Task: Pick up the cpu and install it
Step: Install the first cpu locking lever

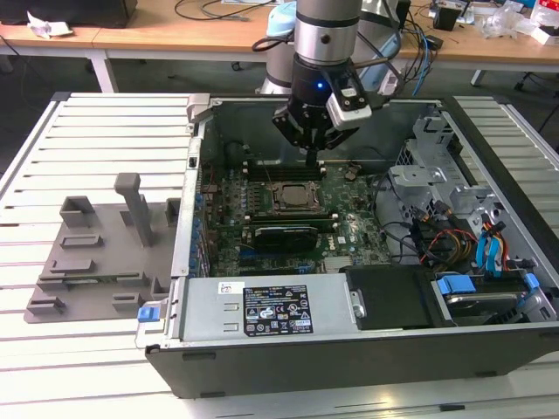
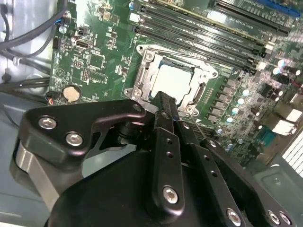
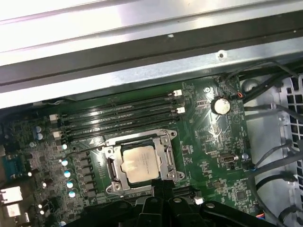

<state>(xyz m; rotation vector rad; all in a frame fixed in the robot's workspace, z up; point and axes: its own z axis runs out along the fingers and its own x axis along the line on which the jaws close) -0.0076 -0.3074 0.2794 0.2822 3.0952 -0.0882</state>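
Gripper: is being held over the motherboard inside the open case, seen in the exterior view (image 1: 312,155); in both wrist views the black fingers are pressed together with nothing between them (image 2: 163,101).
Cpu: is sitting flat in the socket frame, silvery top up, shown in both wrist views (image 3: 139,163) (image 2: 173,80); apart from the fingertips, just beside them.
Socket frame: is lying around the cpu on all four sides (image 3: 166,142); metal edges and corner screws are showing.
Motherboard: green board is being viewed inside the case (image 1: 349,231); memory slots are running alongside the socket (image 3: 128,116); a coin cell is seen near one board edge (image 3: 220,105).
Case: is lying open on the slatted white table (image 1: 113,131), with its dark front wall nearest the exterior camera (image 1: 349,358).
Grey tray: is resting on the table at the exterior view's left of the case (image 1: 96,253), upright posts standing, well apart from the gripper.
Cables: are bundled at the exterior view's right inside the case (image 1: 454,240).
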